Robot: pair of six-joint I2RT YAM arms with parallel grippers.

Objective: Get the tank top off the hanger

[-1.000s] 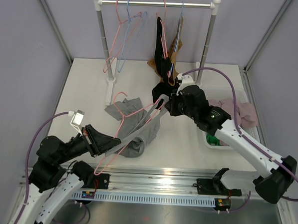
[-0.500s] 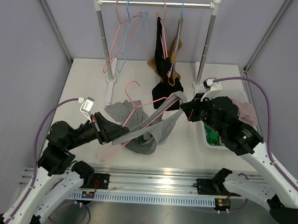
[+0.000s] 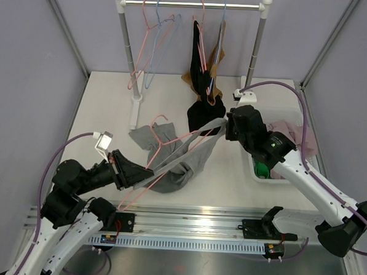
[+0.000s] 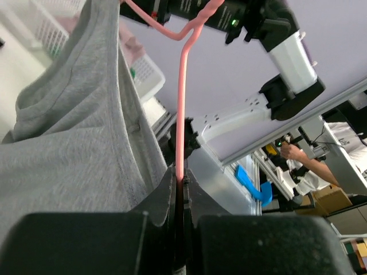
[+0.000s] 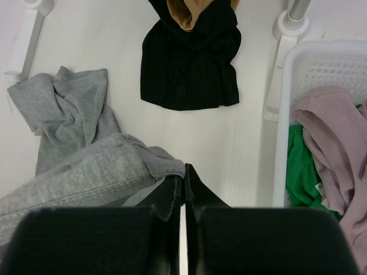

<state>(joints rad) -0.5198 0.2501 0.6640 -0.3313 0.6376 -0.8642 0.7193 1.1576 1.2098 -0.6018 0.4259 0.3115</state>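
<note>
L gripper point(image 3: 131, 175) is clamped shut on the thin wire of the pink hanger point(image 3: 182, 136), low on the frame, w/ the jaws pinching the wire in the L wrist view point(image 4: 179, 183). From there the hanger point(image 4: 182, 103) runs up and away, hook end toward the rack. R gripper point(image 3: 226, 126) is closed on an edge of the grey tank top point(image 3: 185, 159); in the R wrist cam the fabric bunches right at the shut fingertips point(image 5: 182, 172). Tank top is in the middle of the table point(image 3: 105, 109), pulled into a taut band btwn the two grippers, w/ the rest sagging onto the tabletop and a crumpled part lying to the L. Hanger arm lies along the stretched fabric; can't tell if it's threaded through a strap. A black garment point(image 3: 203, 111) hangs from the rack rail point(image 3: 190, 3) just behind, its hem pooled on the table. White basket point(image 5: 281, 143) sits to the R, holding pink cloth point(image 5: 332, 149) and green cloth point(image 5: 301, 172). Spare hangers point(image 3: 154, 43) hang on the rail's L part
</note>
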